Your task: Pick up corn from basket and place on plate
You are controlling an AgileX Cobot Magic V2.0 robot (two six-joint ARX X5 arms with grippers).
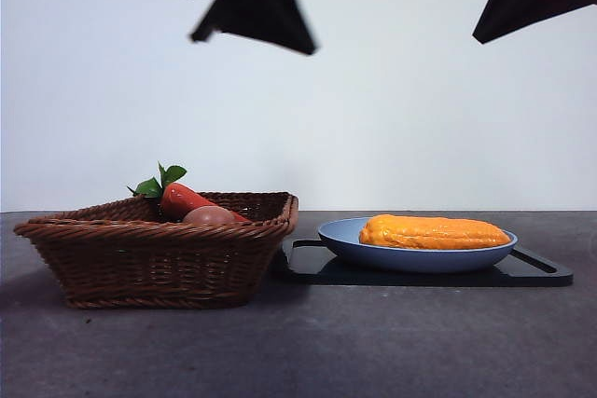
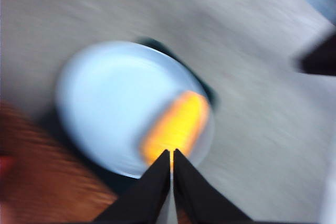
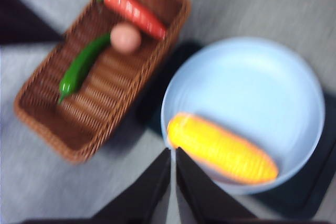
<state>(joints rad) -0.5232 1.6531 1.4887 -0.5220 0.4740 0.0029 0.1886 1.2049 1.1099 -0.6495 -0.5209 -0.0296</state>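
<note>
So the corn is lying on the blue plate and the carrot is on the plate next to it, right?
Not quite. The corn does lie on the blue plate, but the carrot is in the basket, not on the plate. The right wrist view shows this plainly.

The corn (image 1: 434, 232) lies on the plate (image 1: 347, 241), beside the basket (image 1: 154, 263).

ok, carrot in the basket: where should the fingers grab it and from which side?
Grip the carrot across its red mid-body, coming from above. It lies lengthwise in the basket with leaves at one end, and its long sides look exposed, though the egg sits close on one side. The basket walls likely block a side approach.
</note>
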